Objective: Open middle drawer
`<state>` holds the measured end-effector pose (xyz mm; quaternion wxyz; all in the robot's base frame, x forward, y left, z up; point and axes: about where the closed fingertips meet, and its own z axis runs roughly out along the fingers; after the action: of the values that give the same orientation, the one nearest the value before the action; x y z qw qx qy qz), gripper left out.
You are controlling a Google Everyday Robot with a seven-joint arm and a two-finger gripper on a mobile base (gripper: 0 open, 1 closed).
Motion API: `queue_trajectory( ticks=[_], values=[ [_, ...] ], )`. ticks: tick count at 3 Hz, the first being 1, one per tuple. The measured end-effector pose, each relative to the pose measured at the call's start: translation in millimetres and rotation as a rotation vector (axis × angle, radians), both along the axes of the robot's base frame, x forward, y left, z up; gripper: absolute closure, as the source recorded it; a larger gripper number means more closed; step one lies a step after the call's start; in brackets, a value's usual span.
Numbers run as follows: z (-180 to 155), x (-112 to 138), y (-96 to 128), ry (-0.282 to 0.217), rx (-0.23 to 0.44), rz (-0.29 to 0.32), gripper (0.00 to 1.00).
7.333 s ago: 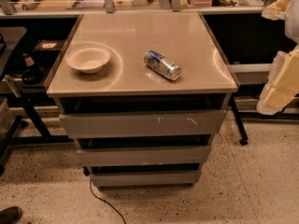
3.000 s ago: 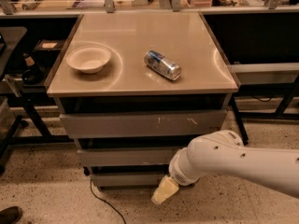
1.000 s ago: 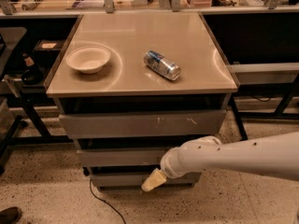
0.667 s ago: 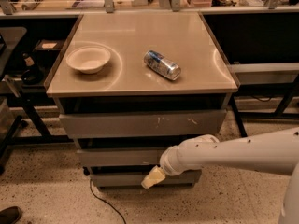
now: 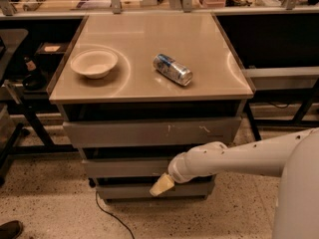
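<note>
Pincer [image 5: 162, 185], opening not discernible, seemingly at the lower edge of the middle drawer [image 5: 124, 167], white arm [image 5: 239, 158] outstretched low.

Smooth beige cabinet top [image 5: 149, 39]: shallow white round bowl [image 5: 93, 62] upright at left; silver-and-blue metal can [image 5: 172, 69] on its side near centre, well apart. Cream-tipped gripper [image 5: 162, 185] low before the cabinet's front.

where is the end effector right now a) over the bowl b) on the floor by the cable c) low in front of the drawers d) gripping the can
c: the end effector sits low in front of the cabinet, about at the lower edge of the middle drawer, far below the bowl and the can on top.
</note>
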<state>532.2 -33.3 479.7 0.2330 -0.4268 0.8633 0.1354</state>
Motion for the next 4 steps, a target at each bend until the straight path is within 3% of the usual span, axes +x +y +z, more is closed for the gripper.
queue_trajectory(
  ticks=[4],
  values=[
    [-30, 39, 18, -0.042, 0.018, 0.047, 0.0]
  ],
)
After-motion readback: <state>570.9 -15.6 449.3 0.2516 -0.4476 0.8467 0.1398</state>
